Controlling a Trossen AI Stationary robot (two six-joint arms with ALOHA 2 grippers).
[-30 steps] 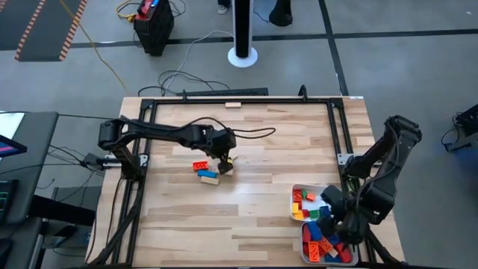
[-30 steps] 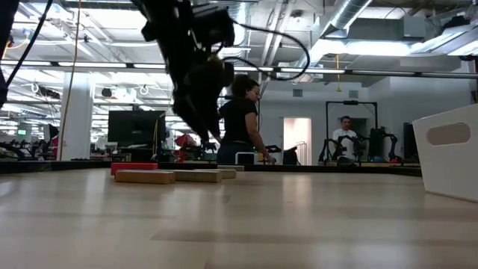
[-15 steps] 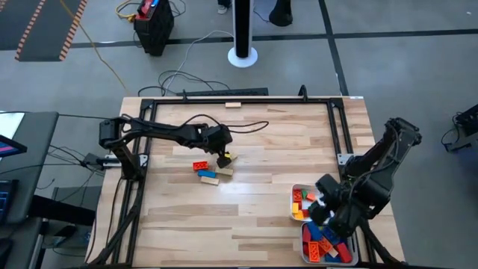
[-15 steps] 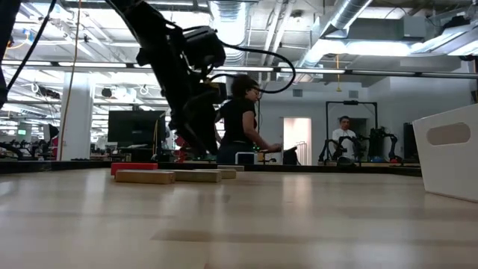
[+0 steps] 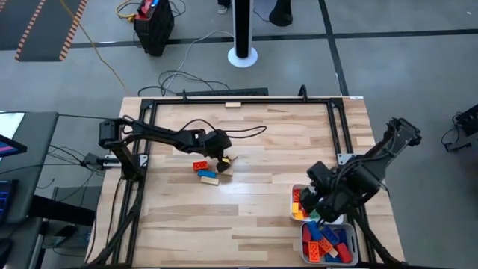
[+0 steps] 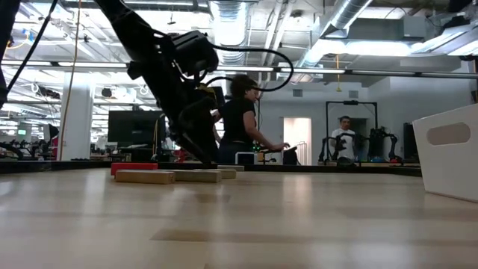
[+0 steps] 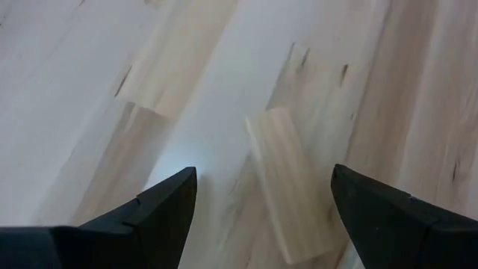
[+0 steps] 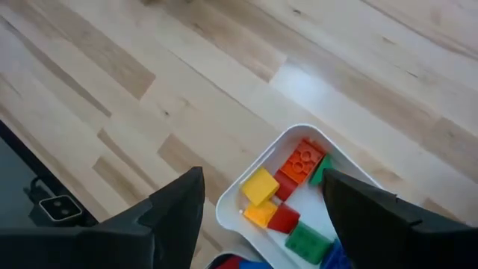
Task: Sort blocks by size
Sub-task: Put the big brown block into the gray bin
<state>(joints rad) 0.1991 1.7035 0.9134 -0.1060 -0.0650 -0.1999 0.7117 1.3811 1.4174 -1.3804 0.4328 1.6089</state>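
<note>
My left gripper (image 7: 258,205) hangs with its jaws spread wide and empty, right above a tan wooden block (image 7: 287,183) that lies flat between the two fingers. From overhead that gripper (image 5: 222,158) sits at the edge of the small cluster left on the table (image 5: 261,217): a red brick (image 5: 200,166), a blue brick (image 5: 205,174) and a second tan block (image 5: 210,180) close together.

My right gripper (image 8: 261,205) is also wide open and carrying nothing, hovering over the nearer white tray (image 8: 246,190), which holds small yellow, orange, red and green bricks (image 8: 287,194). Overhead, the second tray (image 5: 357,250) just beside it holds the longer red and blue pieces.

The risk I see is on the left: the wooden block lies at a slant to the fingers, so closing as-is could catch it corner-first and spin it out, or nudge the neighbouring bricks. On the right, swinging away low could clip the tray rim and shift both trays.
</note>
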